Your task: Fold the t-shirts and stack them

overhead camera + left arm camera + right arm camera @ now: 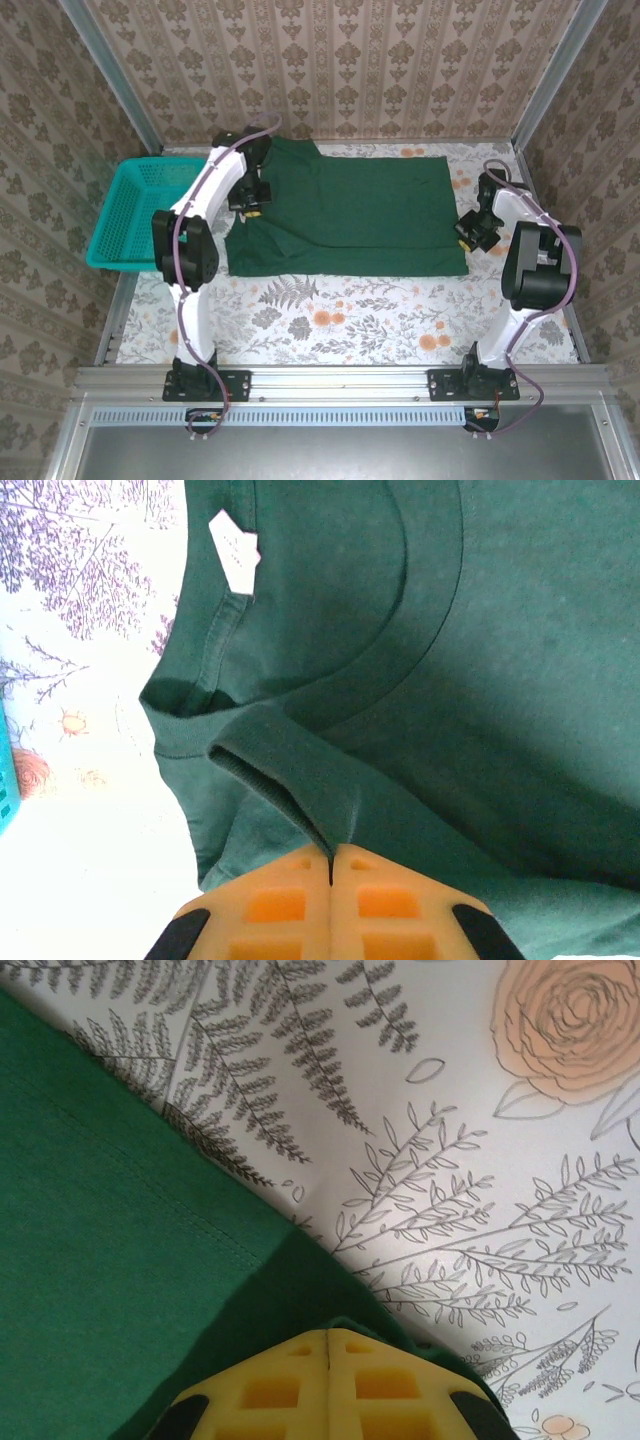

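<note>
A: T-shirt [350, 210] lies spread on the table [340, 320]; which step?
B: Starting a fold, probably. Left gripper [331, 860] pinches cloth by the collar [400, 670], right gripper [329, 1342] the hem corner [300, 1260]. Next, let go with the right.

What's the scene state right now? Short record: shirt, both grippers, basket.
t-shirt: dark green, spread flat on the floral table, collar end on the left
left gripper: shut on a raised fold of the t-shirt beside the collar
right gripper: shut on the t-shirt at its hem corner
neck label: white, showing inside the collar
basket: teal mesh, at the table's left edge, apart from the t-shirt
stack: none yet, one shirt in view
</note>
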Robot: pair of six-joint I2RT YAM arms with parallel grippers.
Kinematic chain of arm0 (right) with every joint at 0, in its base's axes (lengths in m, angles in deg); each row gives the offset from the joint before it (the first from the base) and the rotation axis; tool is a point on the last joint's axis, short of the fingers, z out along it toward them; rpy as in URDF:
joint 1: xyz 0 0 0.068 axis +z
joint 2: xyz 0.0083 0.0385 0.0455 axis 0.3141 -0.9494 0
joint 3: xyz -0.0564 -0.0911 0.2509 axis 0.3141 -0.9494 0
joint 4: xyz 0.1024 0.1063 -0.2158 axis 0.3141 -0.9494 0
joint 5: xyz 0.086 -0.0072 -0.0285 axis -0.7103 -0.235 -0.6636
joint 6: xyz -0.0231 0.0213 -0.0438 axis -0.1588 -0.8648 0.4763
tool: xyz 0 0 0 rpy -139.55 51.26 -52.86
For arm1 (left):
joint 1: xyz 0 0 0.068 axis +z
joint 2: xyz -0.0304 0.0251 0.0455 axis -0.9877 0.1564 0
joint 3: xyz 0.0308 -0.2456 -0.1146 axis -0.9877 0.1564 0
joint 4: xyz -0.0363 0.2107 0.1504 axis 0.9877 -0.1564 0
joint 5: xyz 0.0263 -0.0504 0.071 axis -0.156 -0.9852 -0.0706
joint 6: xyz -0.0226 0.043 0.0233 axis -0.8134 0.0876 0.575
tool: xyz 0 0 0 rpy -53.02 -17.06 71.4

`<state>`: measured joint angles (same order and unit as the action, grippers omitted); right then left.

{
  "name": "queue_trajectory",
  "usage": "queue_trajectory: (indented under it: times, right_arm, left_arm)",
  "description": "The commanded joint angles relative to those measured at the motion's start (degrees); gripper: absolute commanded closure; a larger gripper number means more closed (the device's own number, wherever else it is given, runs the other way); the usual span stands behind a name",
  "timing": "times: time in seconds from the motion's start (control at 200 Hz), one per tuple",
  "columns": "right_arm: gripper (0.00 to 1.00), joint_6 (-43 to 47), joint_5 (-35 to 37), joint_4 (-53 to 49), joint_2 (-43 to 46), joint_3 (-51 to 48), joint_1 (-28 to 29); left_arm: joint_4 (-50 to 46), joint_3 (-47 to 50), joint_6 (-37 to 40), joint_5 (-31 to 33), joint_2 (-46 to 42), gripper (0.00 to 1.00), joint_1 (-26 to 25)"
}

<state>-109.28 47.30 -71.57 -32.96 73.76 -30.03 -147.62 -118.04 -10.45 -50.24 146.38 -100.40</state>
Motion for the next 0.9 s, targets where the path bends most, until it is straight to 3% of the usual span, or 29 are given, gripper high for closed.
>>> queue_trajectory:
  times: [0.0,0.075,0.205,0.265,0.315,0.42,0.62,0.705,0.89]
  right_arm:
    - [1.00,1.34,2.07,-2.53,-2.81,3.05,0.26]
    - [0.99,1.74,2.47,-3.06,-4.39,4.49,0.21]
    - [0.60,2.39,2.53,-5.57,-5.38,8.06,-0.35]
    - [0.49,2.65,2.60,-6.01,-3.91,8.84,-0.52]
    - [0.46,2.89,2.63,-6.17,-2.03,9.12,-0.60]
    - [0.47,2.51,-1.35,-4.45,3.20,6.27,-0.46]
    - [0.68,2.86,-11.23,1.36,10.43,-4.55,6.96]
    - [0.76,2.44,-11.37,2.82,11.36,-8.80,9.66]
    - [0.77,2.01,-9.05,5.98,9.83,-15.91,10.50]
  left_arm:
    - [-0.41,-3.52,0.32,1.30,3.14,0.90,0.32]
    - [-0.84,-6.57,0.04,1.07,5.75,0.85,0.33]
    - [-2.94,-11.47,-1.35,2.93,7.84,0.67,1.01]
    - [-2.57,-10.60,-1.92,3.69,6.04,0.46,1.80]
    - [-1.83,-8.28,-2.47,3.79,3.64,0.44,2.66]
    - [3.30,2.10,-3.67,1.27,-4.24,0.44,3.64]
    - [20.13,28.10,-6.69,-14.40,-17.77,0.68,2.02]
    - [22.42,33.53,-7.37,-15.44,-18.64,0.70,0.80]
    - [26.13,39.79,-6.87,-13.22,-16.19,0.73,0.76]
